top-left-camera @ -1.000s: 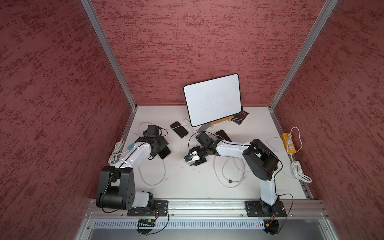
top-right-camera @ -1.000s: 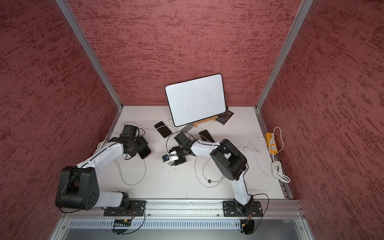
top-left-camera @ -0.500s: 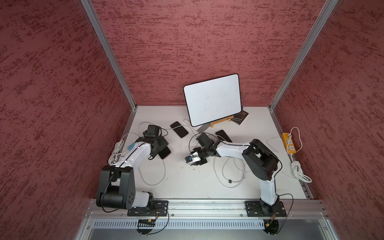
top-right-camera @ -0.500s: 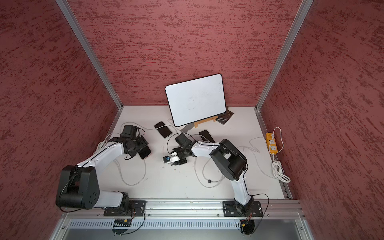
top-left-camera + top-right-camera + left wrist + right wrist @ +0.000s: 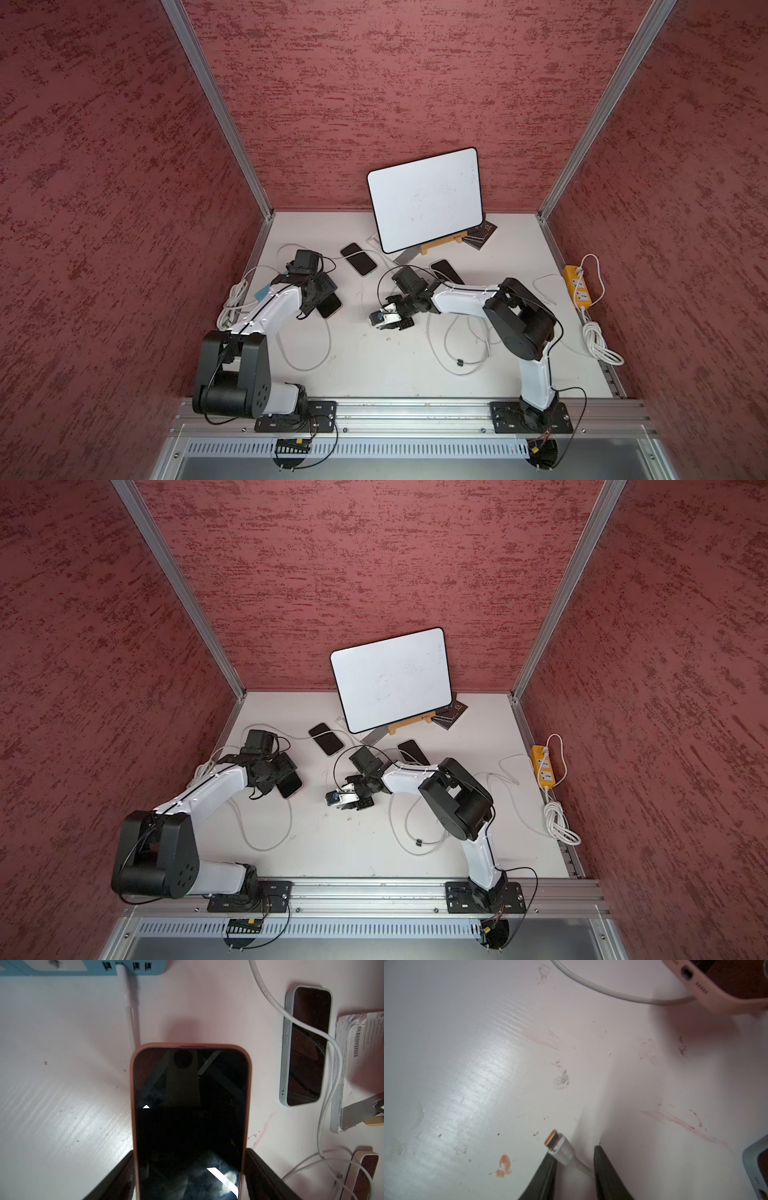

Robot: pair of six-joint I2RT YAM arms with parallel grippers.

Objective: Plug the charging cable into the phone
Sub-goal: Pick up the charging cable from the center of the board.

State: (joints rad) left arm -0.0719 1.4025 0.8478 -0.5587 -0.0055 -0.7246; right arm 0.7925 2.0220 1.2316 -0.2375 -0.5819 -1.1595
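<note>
Two left fingers (image 5: 262, 1169) clamp the pink-cased phone (image 5: 190, 1122) by its long edges, screen up, on the left side of the worktop (image 5: 62, 1084). The right fingers (image 5: 607, 1174) stand apart around the charging cable (image 5: 584, 1169); one touches its plug (image 5: 560, 1147), the other is clear. The phone's port faces the plug, well apart.
</note>
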